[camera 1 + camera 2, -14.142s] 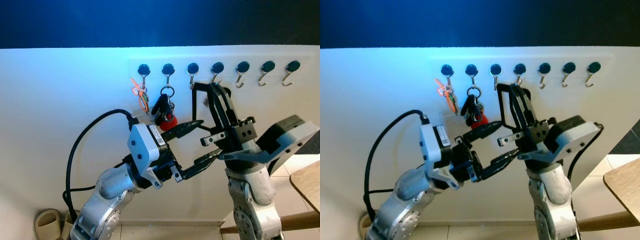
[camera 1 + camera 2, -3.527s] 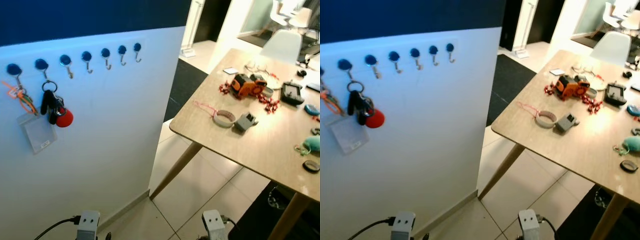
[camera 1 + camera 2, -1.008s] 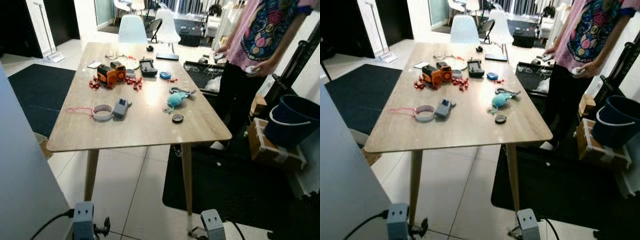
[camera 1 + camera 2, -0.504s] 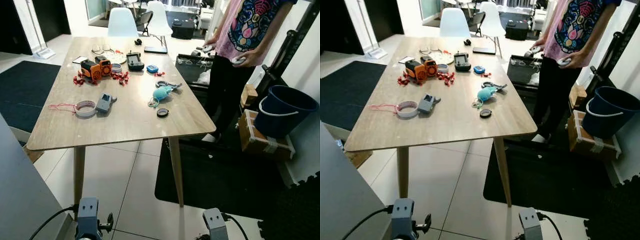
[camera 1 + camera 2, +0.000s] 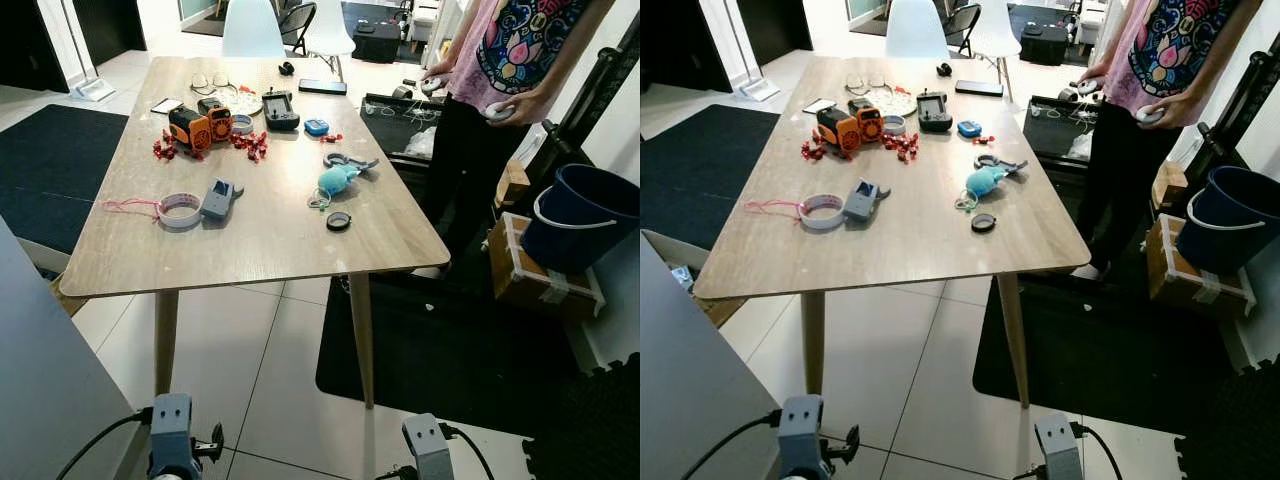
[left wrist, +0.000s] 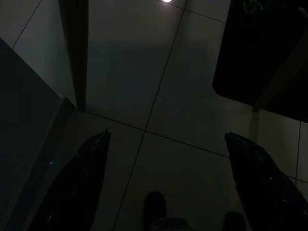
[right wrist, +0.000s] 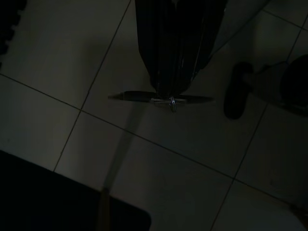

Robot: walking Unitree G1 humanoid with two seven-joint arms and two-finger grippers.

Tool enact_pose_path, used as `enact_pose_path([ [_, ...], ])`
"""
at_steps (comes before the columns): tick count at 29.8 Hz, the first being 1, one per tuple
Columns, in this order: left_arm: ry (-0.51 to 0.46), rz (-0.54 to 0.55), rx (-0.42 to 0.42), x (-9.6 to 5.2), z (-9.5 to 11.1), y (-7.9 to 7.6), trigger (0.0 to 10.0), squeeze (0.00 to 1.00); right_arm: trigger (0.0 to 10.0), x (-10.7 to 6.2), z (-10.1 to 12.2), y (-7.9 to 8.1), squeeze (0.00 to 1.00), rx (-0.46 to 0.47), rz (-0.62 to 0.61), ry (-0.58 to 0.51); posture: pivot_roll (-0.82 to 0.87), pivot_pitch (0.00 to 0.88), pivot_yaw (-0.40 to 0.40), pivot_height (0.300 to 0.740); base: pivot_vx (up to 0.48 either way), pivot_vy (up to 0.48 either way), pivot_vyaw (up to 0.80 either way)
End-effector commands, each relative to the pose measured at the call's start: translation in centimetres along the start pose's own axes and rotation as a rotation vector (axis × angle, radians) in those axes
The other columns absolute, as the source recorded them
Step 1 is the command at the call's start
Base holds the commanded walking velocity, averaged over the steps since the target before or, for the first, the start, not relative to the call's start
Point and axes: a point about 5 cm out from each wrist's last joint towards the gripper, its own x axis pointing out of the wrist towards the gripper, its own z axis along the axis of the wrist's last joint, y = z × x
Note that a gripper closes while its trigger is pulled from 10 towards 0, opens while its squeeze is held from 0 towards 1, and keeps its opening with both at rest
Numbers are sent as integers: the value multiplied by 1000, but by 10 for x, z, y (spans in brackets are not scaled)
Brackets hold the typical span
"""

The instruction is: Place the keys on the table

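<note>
Ahead, in the left eye view, stood a long light wooden table on slanted legs; on it lay two boxy orange and black devices, a white roll of tape touching a small grey device, a fluffy teal keychain and, near it, a flat black disc; a person in a pink patterned shirt stood at the table's far right side, and a dark blue bucket sat on a brown cardboard box further right; the left arm and right arm hung low, well short of the table.

Down in the left wrist view, very dim, the left gripper hung over pale floor tiles with its two fingers spread wide and nothing between them.

Lastly, in the right wrist view, equally dark, the right gripper had its fingers pressed together, pinching a thin dark bar with a small metal glint at their tips, above the floor tiles; whether that was the keys could not be told.
</note>
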Motion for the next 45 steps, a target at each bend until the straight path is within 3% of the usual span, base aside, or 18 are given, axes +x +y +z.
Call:
enact_pose_path([
  [1, 16, 5, -16, -2, -4, 0, 10000, 0, 10000, -1, -3, 0, 0, -3, 4, 13, 59, 47, -43, 740, 311, 0, 0],
  [29, 34, 15, -43, -2, -7, 3, 10000, 0, 10000, -1, -3, 1, 0, -8, 9, 15, 58, 51, -45, 740, 302, 0, 0],
  [45, 37, 51, -54, -4, -9, 8, 10000, 0, 10000, -1, -4, 1, 0, -11, 12, 19, 58, 47, -46, 740, 0, 0, 0],
])
